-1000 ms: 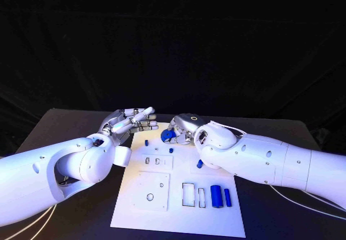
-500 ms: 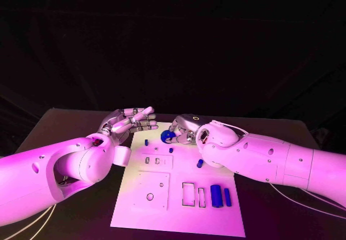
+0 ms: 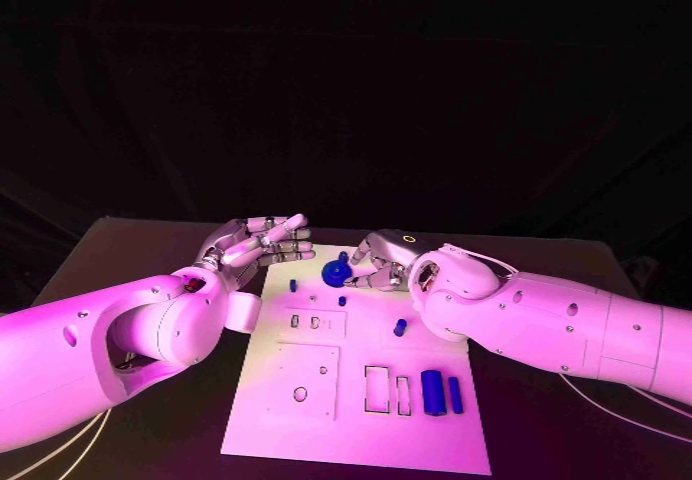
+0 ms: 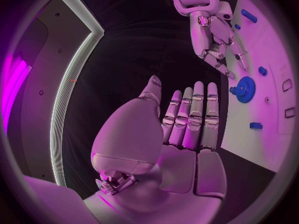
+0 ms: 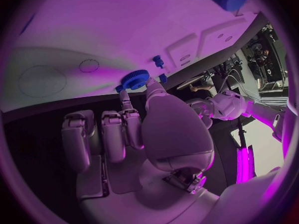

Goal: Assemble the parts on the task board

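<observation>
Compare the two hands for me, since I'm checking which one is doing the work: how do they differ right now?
The right hand has let go of a blue gear at the far end of the task board; the left hand holds nothing. The left hand's fingers are stretched out straight; the right hand's fingers curl in toward the gear. The left hand sits beside the board's far left corner. Both are silver hands on white arms.

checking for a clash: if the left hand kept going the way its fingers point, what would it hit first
Probably the blue gear just released by the right hand; the left hand's fingers aim toward it, though depth is unclear.

left hand [image 3: 260,245] hovers with fingers [image 4: 190,117] straight and empty; right hand [image 3: 378,262] has let go of something.
</observation>
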